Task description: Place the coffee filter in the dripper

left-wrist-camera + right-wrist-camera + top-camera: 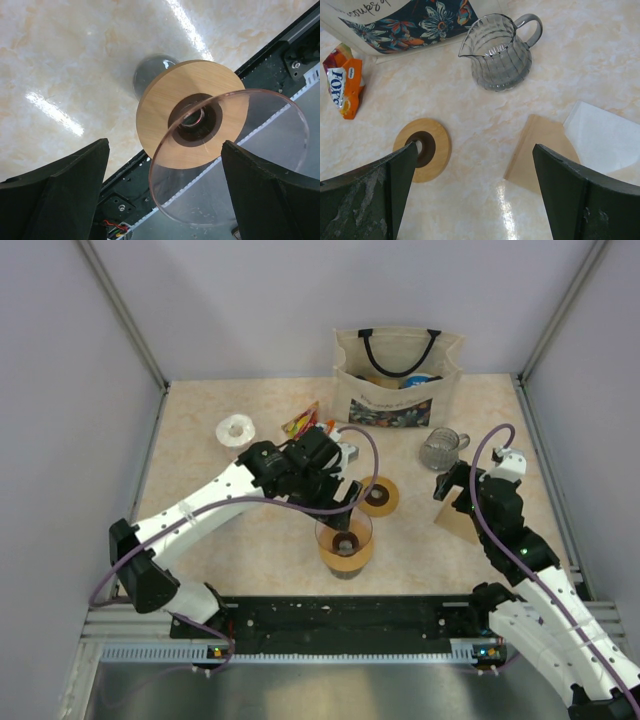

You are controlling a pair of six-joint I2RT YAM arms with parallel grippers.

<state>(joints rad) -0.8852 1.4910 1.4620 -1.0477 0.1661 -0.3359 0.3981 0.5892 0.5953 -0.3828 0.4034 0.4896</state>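
The dripper (345,545) is a clear glass cone with a wooden collar, standing near the table's front centre. In the left wrist view its collar (165,105) and clear rim (280,170) fill the middle. My left gripper (342,502) is open just behind and above it, with the cone's rim between the spread fingers (65,190). A brown paper coffee filter (456,523) lies flat at the right, next to a white one (605,137). My right gripper (450,486) is open and empty above the brown filter (540,160).
A loose wooden ring (380,497) lies right of the dripper. A ribbed glass pitcher (441,448), a floral cloth bag (398,375), an orange snack packet (300,422) and a white tape roll (236,430) stand at the back. Grey walls close in both sides.
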